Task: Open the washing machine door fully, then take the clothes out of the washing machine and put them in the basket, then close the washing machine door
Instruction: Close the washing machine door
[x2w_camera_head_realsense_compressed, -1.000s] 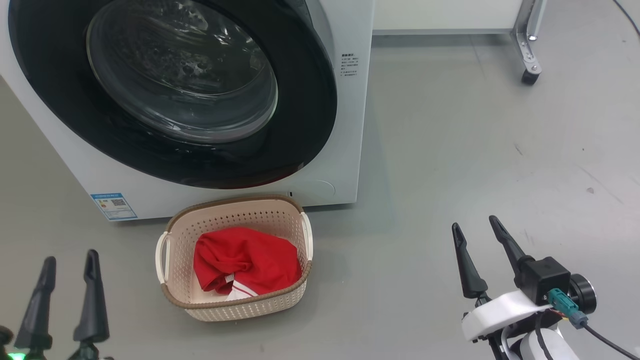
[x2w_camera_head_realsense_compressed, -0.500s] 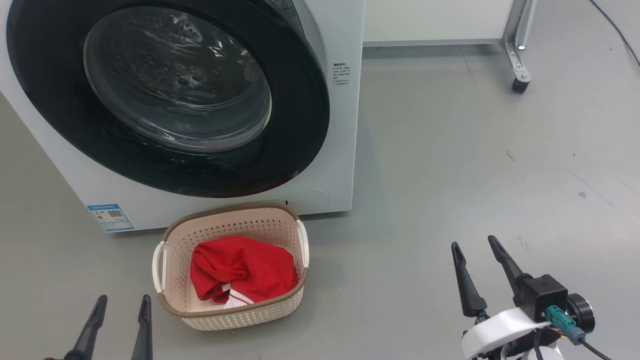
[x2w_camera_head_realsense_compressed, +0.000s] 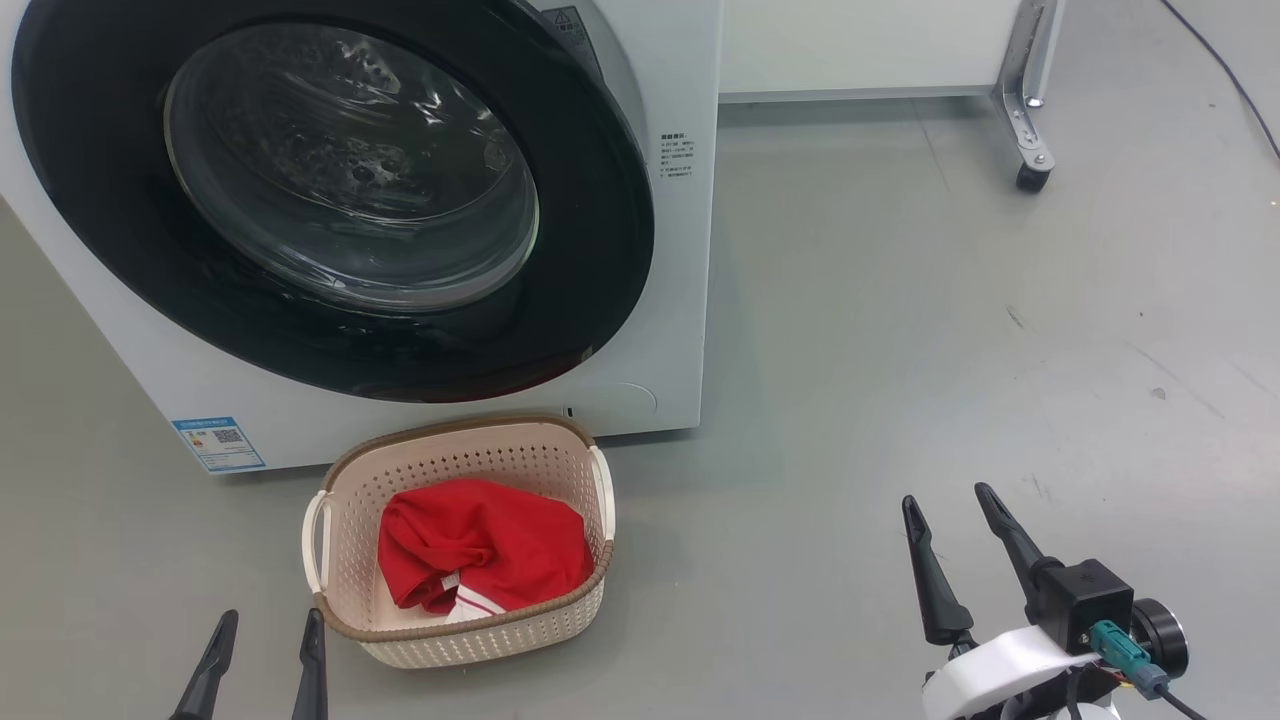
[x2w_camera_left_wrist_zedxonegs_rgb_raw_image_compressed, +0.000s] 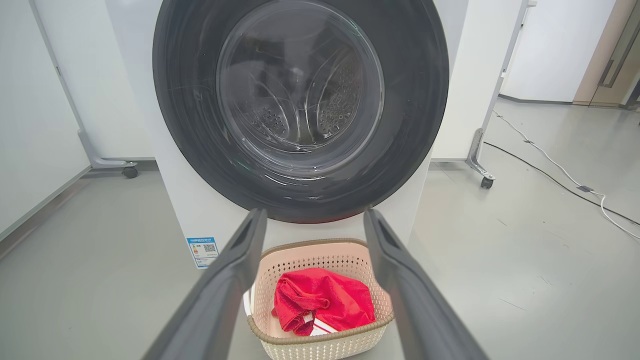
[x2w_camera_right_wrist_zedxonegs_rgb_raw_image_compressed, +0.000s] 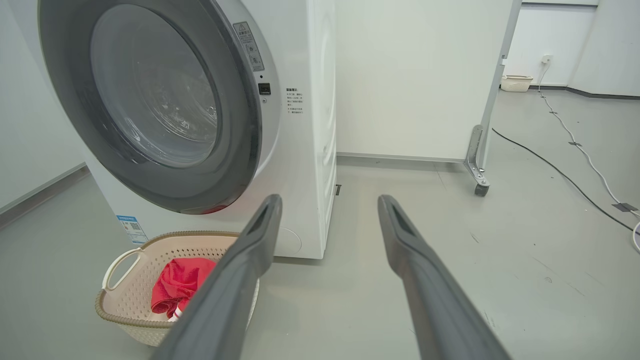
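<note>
The washing machine door (x2w_camera_head_realsense_compressed: 600, 250) stands ajar on the white washing machine (x2w_camera_head_realsense_compressed: 690, 300), its black rim and glass bowl facing me. On the floor in front stands the cream basket (x2w_camera_head_realsense_compressed: 480, 640) with the red clothes (x2w_camera_head_realsense_compressed: 490, 545) bunched inside, white trim showing. My left gripper (x2w_camera_head_realsense_compressed: 272, 615) is open and empty, just left of the basket's near corner. My right gripper (x2w_camera_head_realsense_compressed: 945, 495) is open and empty over bare floor, well to the right. The left wrist view looks between open fingers (x2w_camera_left_wrist_zedxonegs_rgb_raw_image_compressed: 315, 212) at the door (x2w_camera_left_wrist_zedxonegs_rgb_raw_image_compressed: 420, 100), basket (x2w_camera_left_wrist_zedxonegs_rgb_raw_image_compressed: 320, 342) and clothes (x2w_camera_left_wrist_zedxonegs_rgb_raw_image_compressed: 330, 300). The right wrist view has its gripper (x2w_camera_right_wrist_zedxonegs_rgb_raw_image_compressed: 330, 197) open, basket (x2w_camera_right_wrist_zedxonegs_rgb_raw_image_compressed: 125, 300) lower left.
A white partition on a metal leg with a caster (x2w_camera_head_realsense_compressed: 1030, 178) stands behind and to the right of the machine. A cable (x2w_camera_right_wrist_zedxonegs_rgb_raw_image_compressed: 575, 175) runs across the grey floor at the far right. A blue label (x2w_camera_head_realsense_compressed: 218, 443) marks the machine's lower left front.
The head camera has shifted, so the machine and basket sit lower in view. My left gripper has drawn back and rightward toward the basket's corner. The right gripper has drawn back slightly.
</note>
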